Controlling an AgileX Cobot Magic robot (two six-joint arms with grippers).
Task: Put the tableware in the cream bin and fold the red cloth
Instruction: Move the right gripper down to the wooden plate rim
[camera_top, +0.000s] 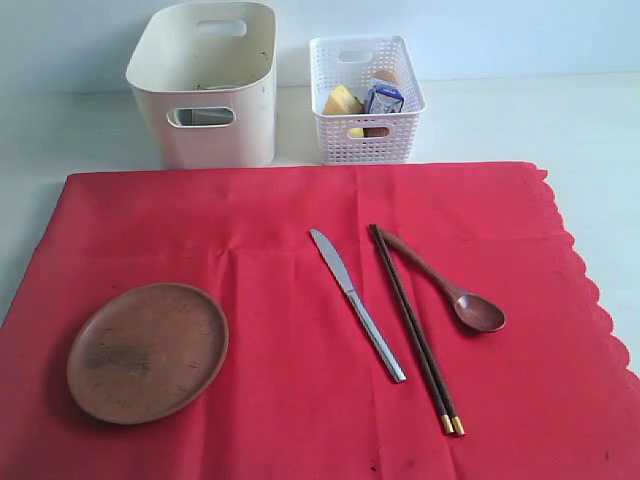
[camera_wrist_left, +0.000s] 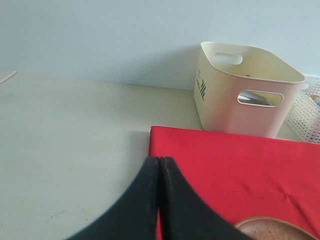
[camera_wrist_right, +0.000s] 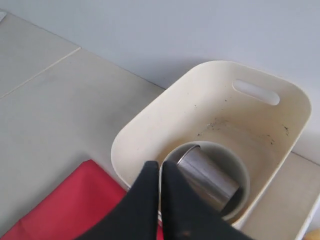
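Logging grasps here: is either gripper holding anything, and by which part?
Nothing is held. The left gripper and right gripper both have their fingers closed together with nothing between.

Plain red cloth (camera_top: 285, 215), cream bin (camera_top: 235, 148)

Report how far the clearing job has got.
Done: cup and bowl sit in the cream bin. In hand: nothing; left tool and right tool are shut, empty. Left: plate, knife, chopsticks and spoon lie on the unfolded red cloth.
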